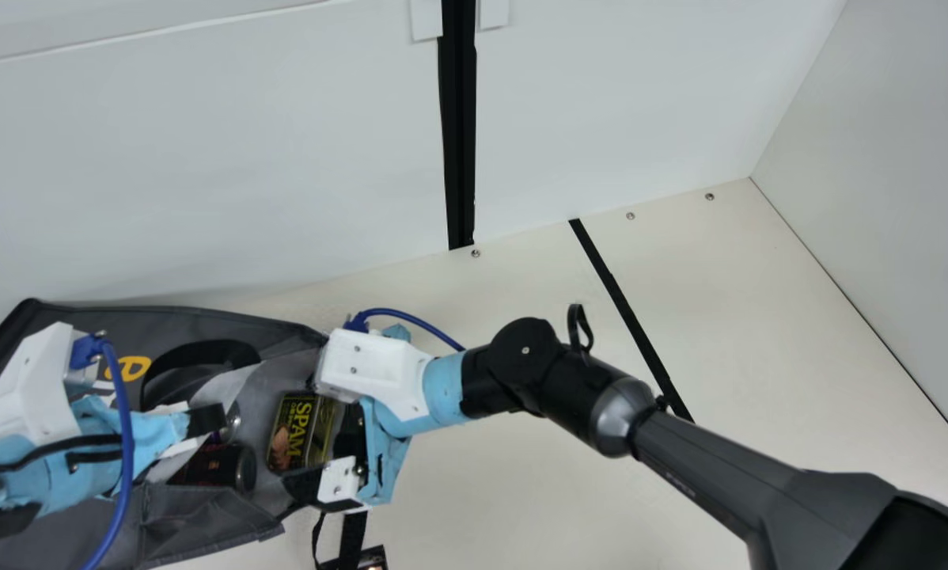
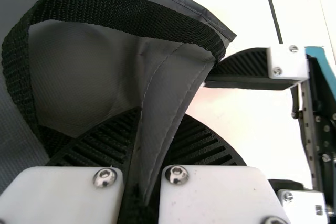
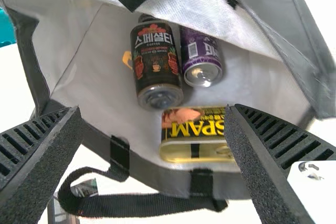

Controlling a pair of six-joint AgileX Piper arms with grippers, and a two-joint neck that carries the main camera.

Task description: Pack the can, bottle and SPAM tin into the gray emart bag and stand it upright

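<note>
My left gripper [image 2: 157,124] pinches an edge of the gray emart bag [image 2: 79,74], my right gripper [image 3: 153,109] is spread at its mouth, and the can [image 3: 202,69], bottle [image 3: 156,64] and SPAM tin [image 3: 193,132] inside could spill if I lift unevenly.

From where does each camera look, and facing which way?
Main view: on neck, looking down at bag, left arm and right arm.
Left wrist view: on that wrist, facing bag's strap; left gripper and right gripper show.
Right wrist view: on that wrist, looking into bag; right gripper shows.
Main and right wrist views share SPAM tin.
</note>
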